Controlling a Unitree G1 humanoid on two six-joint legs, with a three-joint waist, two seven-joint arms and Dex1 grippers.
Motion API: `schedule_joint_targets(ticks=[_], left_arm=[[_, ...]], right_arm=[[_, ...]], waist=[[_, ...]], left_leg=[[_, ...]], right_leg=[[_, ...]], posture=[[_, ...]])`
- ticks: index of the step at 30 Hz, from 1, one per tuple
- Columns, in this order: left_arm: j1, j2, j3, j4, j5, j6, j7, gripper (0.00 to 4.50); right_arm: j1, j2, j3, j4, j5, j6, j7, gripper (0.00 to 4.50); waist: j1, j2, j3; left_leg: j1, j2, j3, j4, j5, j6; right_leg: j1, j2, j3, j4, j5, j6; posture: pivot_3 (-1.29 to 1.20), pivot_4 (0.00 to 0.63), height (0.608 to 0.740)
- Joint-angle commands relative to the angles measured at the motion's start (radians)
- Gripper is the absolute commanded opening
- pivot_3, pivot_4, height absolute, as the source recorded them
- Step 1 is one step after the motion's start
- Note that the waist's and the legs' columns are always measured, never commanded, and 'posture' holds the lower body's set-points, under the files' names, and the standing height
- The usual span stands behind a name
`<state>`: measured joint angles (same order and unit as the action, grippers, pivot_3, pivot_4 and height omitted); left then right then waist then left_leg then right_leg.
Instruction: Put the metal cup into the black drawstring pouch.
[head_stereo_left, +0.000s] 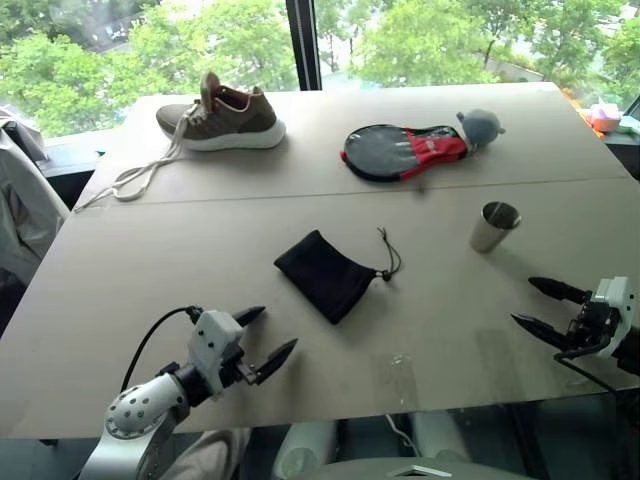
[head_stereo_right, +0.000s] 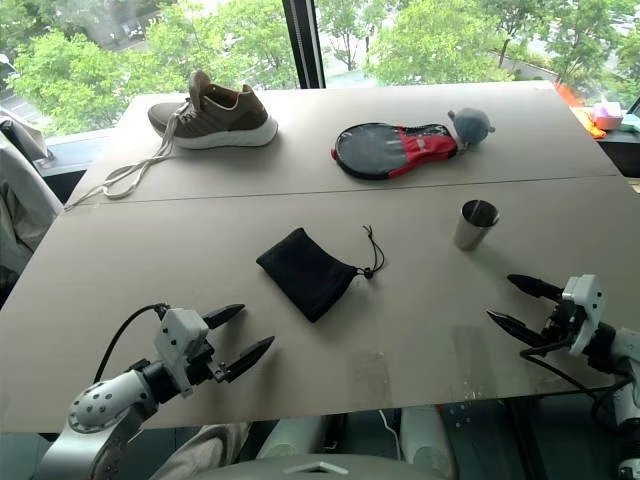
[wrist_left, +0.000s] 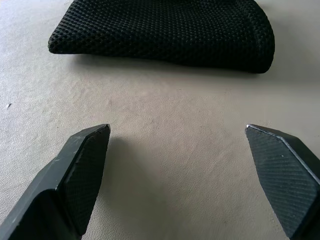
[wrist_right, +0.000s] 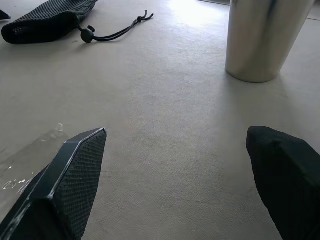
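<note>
From the head camera, a wide beige matte counter fills the scene, made of two slabs with a seam running across it beyond the soft black fabric drawstring pouch. The pouch lies flat near the counter's middle, its thin cord and toggle trailing toward the small shiny steel cup, which stands upright, well apart from the pouch. Beyond the seam from the pouch rest a brown lace-up sneaker with a white sole and an oval black-and-red paddle case with a grey plush toy at its end. Behind the counter's far edge a window with a dark frame post looks onto green trees. The left end effector hovers over the near edge, short of the pouch, fingers spread wide and holding nothing. The right end effector sits nearer than the cup, also spread wide and empty. Bare counter lies between each end effector and the pouch.

The left wrist camera looks along two black fingers standing wide apart over bare counter, with the pouch's mesh fabric just ahead, not touching.

The right wrist camera shows its fingers wide apart, the cup ahead of one fingertip and the pouch further off, open counter between them.
</note>
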<state>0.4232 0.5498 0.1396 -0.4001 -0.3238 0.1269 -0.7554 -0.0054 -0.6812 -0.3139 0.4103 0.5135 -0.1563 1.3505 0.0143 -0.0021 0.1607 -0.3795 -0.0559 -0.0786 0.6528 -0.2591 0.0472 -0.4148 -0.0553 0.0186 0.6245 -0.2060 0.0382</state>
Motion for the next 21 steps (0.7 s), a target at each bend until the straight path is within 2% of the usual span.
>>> schedule_joint_targets(ticks=[1, 4, 6, 9, 13, 16, 21], left_arm=[[0.003, -0.002, -0.046, -0.102, -0.011, -0.004, -0.009, 4.47], [0.001, -0.005, -0.094, -0.163, -0.011, 0.02, -0.001, 4.47], [-0.012, -0.016, -0.139, -0.211, 0.009, 0.056, 0.035, 4.47], [-0.039, -0.041, -0.22, -0.245, 0.148, 0.071, 0.135, 4.47], [-0.071, -0.091, -0.236, -0.25, 0.201, 0.117, 0.234, 4.47], [-0.118, -0.096, -0.261, -0.213, 0.32, 0.117, 0.305, 4.47], [-0.179, -0.125, -0.311, -0.175, 0.348, 0.116, 0.314, 4.47]], right_arm=[[0.027, -0.001, -0.006, -0.065, 0.032, 0.003, 0.048, 4.5], [0.085, 0.006, 0.02, -0.15, 0.075, 0.055, 0.109, 4.5], [0.139, 0.021, 0.025, -0.251, 0.159, 0.129, 0.15, 4.5], [0.185, 0.058, 0.011, -0.363, 0.237, 0.183, 0.135, 4.5], [0.234, 0.073, 0.014, -0.456, 0.259, 0.2, 0.148, 4.5], [0.248, 0.081, 0.015, -0.481, 0.252, 0.186, 0.144, 4.5], [0.26, 0.089, -0.001, -0.474, 0.229, 0.143, 0.138, 4.5]], waist=[[0.0, 0.0, 0.0], [0.002, 0.0, 0.0], [0.003, 0.0, 0.0], [0.0, 0.001, 0.0], [0.0, 0.0, 0.0], [0.004, 0.0, 0.0], [0.004, 0.0, 0.0]], left_leg=[[0.0, 0.0, 0.0, 0.0, 0.0, 0.0], [0.0, 0.0, 0.0, 0.0, 0.0, 0.0], [-0.001, 0.0, -0.001, 0.0, 0.0, 0.0], [0.0, 0.0, -0.001, -0.001, 0.0, 0.0], [0.0, 0.0, 0.0, 0.0, 0.0, 0.0], [0.0, 0.0, -0.001, 0.0, 0.0, 0.0], [0.0, 0.0, -0.001, 0.0, 0.0, 0.0]], right_leg=[[0.0, 0.0, 0.0, 0.0, 0.0, 0.0], [0.0, 0.0, 0.0, 0.0, 0.0, 0.0], [0.0, 0.0, 0.0, 0.0, 0.0, 0.0], [0.0, 0.0, 0.0, 0.0, 0.0, 0.0], [0.0, 0.0, 0.001, 0.0, -0.002, 0.004], [0.0, 0.0, -0.001, 0.0, -0.002, 0.004], [0.0, 0.0, -0.001, 0.0, 0.002, 0.005]], posture=[[0.0, 0.15, 0.74], [0.0, 0.15, 0.74], [0.0, 0.15, 0.74], [0.0, 0.15, 0.74], [0.0, 0.15, 0.74], [0.0, 0.15, 0.74], [0.0, 0.15, 0.74]])
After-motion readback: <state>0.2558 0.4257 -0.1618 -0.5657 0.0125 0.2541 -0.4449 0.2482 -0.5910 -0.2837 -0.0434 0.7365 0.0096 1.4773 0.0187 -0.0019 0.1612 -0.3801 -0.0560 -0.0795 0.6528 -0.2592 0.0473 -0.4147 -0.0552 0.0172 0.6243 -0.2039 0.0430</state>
